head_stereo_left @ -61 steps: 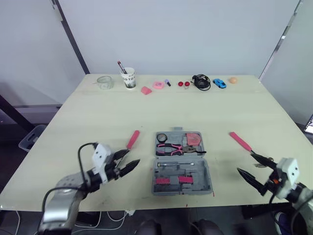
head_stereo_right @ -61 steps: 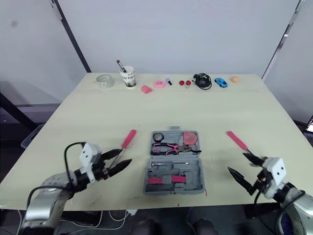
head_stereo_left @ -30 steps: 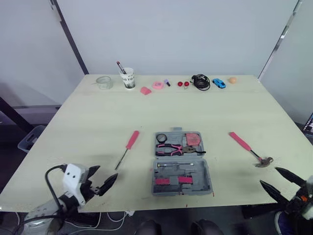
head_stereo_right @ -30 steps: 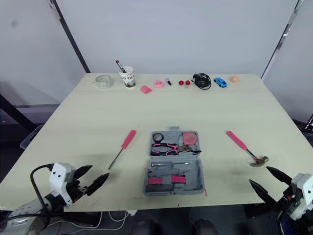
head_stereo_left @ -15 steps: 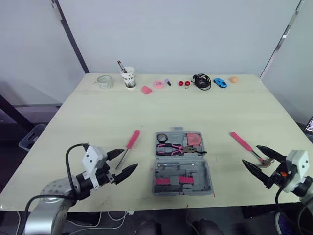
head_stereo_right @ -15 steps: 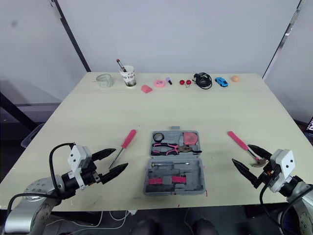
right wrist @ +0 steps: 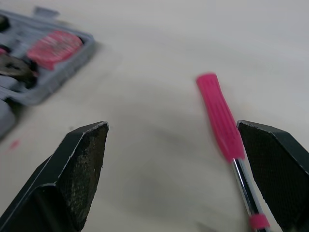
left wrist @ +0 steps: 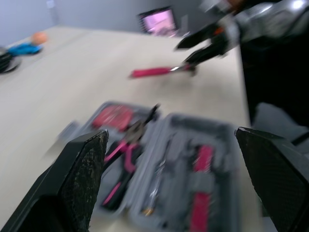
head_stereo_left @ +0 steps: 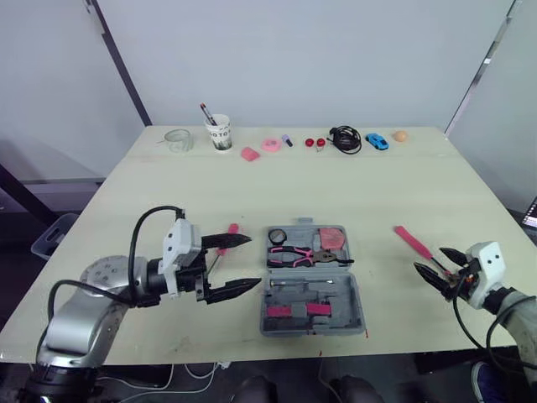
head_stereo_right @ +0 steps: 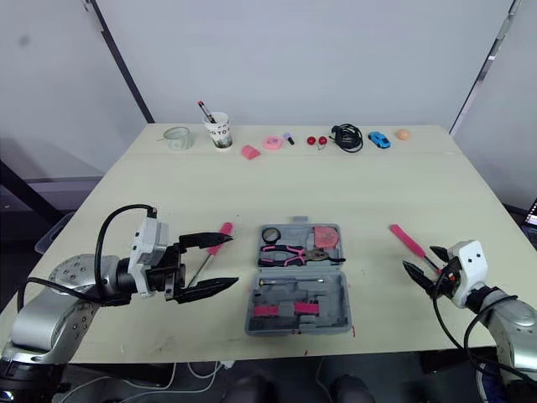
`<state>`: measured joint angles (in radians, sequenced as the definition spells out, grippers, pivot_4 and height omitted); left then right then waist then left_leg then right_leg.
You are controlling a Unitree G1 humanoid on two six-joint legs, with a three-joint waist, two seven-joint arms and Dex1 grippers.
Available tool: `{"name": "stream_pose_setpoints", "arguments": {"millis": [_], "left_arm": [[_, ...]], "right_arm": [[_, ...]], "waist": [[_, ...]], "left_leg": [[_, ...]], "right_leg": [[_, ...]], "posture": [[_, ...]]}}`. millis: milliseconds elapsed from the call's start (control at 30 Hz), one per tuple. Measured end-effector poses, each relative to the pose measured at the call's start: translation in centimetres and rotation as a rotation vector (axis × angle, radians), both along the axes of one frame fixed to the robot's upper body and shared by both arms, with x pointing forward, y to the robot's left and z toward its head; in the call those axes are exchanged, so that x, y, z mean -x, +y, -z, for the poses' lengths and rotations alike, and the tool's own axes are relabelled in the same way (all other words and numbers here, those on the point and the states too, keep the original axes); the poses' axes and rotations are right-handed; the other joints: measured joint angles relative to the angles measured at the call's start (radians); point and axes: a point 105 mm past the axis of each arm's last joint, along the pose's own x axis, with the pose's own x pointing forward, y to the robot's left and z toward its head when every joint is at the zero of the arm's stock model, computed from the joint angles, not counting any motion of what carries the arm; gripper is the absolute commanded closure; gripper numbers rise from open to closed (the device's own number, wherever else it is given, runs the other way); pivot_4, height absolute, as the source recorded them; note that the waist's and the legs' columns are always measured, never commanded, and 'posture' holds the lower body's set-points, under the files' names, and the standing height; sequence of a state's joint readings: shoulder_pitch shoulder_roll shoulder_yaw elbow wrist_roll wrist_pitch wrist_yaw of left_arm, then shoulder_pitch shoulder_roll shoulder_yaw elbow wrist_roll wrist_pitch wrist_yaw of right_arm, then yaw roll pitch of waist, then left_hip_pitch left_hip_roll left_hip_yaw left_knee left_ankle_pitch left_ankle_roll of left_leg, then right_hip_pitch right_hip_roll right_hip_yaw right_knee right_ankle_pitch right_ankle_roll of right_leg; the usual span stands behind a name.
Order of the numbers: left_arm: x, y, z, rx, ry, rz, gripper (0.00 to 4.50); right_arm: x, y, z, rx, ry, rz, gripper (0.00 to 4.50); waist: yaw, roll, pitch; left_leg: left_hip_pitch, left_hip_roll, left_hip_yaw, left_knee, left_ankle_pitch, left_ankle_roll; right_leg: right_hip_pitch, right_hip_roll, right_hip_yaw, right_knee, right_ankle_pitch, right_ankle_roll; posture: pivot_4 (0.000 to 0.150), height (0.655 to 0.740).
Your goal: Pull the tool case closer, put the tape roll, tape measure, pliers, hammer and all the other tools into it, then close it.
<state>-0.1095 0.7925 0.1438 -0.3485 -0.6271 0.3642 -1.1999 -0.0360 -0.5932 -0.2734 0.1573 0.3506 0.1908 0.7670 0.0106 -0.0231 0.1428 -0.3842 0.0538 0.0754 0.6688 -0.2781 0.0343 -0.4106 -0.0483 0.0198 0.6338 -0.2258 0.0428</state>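
Observation:
The grey tool case (head_stereo_left: 310, 285) lies open at the table's near middle, holding pink pliers (head_stereo_left: 294, 254), a black tape roll (head_stereo_left: 278, 236) and a pink tape measure (head_stereo_left: 333, 238). Left of it lies a pink-handled screwdriver (head_stereo_left: 225, 239). My left gripper (head_stereo_left: 253, 261) hovers open over the screwdriver's shaft, fingertips pointing at the case. A pink-handled hammer (head_stereo_left: 411, 242) lies to the right of the case. My right gripper (head_stereo_left: 430, 260) stands open at the hammer's head end, which it hides; the metal shaft runs between its fingers.
Along the far edge stand a glass jar (head_stereo_left: 179, 140), a paper cup with pens (head_stereo_left: 221, 133), small pink items, a black cable (head_stereo_left: 345, 138), a blue toy car (head_stereo_left: 377, 142) and an orange ball (head_stereo_left: 400, 136).
The left gripper has risen from the table's front edge. The left one has moved right to the case's side. The right one has moved to the hammer's head.

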Motion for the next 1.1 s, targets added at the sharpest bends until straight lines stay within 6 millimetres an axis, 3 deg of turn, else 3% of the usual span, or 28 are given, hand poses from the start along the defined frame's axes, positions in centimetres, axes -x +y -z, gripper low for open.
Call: {"name": "stream_pose_setpoints", "arguments": {"millis": [200, 400, 1100], "left_arm": [[0.7, -1.0, -1.4, 0.007, 0.021, 0.108, 0.04], [0.8, -1.8, -2.8, 0.023, 0.023, 0.178, 0.04], [1.5, -2.0, -2.8, 0.001, 0.043, 0.201, 0.04]], "right_arm": [[-1.5, -2.2, 0.5, 0.04, 0.095, 0.112, 0.0], [-2.9, -2.3, 0.8, 0.053, 0.154, 0.104, 0.0], [-2.7, -2.1, 3.6, 0.025, 0.31, 0.108, 0.0]], "waist": [[-0.002, 0.0, 0.0], [-0.008, 0.0, 0.0], [-0.022, 0.0, 0.0]], "left_leg": [[0.0, 0.0, 0.001, 0.0, 0.0, 0.0], [0.0, 0.0, 0.002, 0.0, 0.0, 0.0], [0.0, 0.0, 0.001, 0.0, 0.0, 0.0]], "right_leg": [[0.0, 0.001, 0.001, 0.0, 0.0, 0.0], [0.0, 0.002, 0.001, 0.0, 0.0, 0.0], [0.001, 0.002, 0.002, 0.0, 0.0, 0.0]], "posture": [[0.15, 0.74], [0.15, 0.74], [0.15, 0.74]]}}
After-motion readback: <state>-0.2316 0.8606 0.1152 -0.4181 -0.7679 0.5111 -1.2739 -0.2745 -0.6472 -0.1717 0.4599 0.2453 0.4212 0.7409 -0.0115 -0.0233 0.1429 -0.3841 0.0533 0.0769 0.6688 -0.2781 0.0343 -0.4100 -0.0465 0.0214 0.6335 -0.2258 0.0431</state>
